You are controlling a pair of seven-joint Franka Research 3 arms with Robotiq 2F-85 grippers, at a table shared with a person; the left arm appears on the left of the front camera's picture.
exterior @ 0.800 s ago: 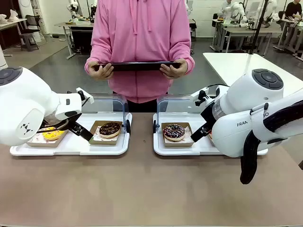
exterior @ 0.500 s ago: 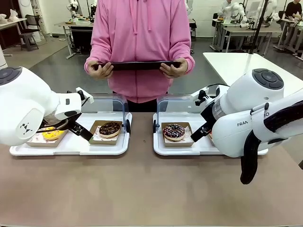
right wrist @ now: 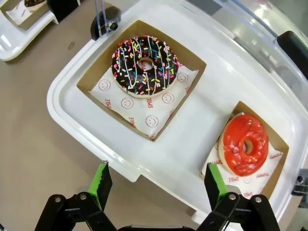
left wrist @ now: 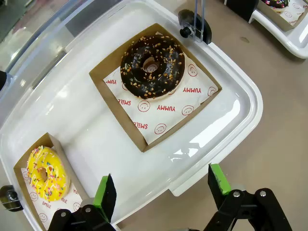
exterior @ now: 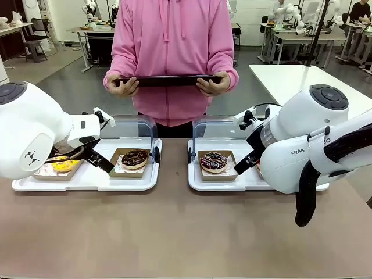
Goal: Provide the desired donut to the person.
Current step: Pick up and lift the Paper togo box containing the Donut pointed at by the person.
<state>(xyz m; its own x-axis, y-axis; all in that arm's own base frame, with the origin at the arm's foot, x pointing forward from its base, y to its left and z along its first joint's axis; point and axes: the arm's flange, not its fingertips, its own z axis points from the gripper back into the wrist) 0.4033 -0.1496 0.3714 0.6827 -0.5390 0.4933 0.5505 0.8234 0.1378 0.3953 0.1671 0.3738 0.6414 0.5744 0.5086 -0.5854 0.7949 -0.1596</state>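
**Both grippers held open above the donut trays**

The left gripper (left wrist: 161, 186) is held open over the near edge of the left tray (left wrist: 72, 110), and nothing is gripped between its green pads. In this tray two donuts are seen, each one in its own cardboard box lined with printed paper. The chocolate donut with nut crumbs (left wrist: 152, 66) is placed near the inner end of the tray. The yellow donut (left wrist: 46, 174) is placed at the outer end, well apart from it.

The right gripper (right wrist: 157, 178) is also held open, with its jaws wide apart and empty, over the near edge of the right tray (right wrist: 192, 120). In this tray the chocolate donut with coloured sprinkles (right wrist: 144, 65) is placed at the inner end and the red donut (right wrist: 247, 144) at the outer end, each in its own box.

Both trays are set side by side on the brown table (exterior: 174, 232), and a clear lid (exterior: 136, 129) is raised behind each one. At the far side the person (exterior: 172, 52) is seen standing, and a dark flat tablet (exterior: 168, 81) is held level in both hands. Which donut is wanted cannot be told.
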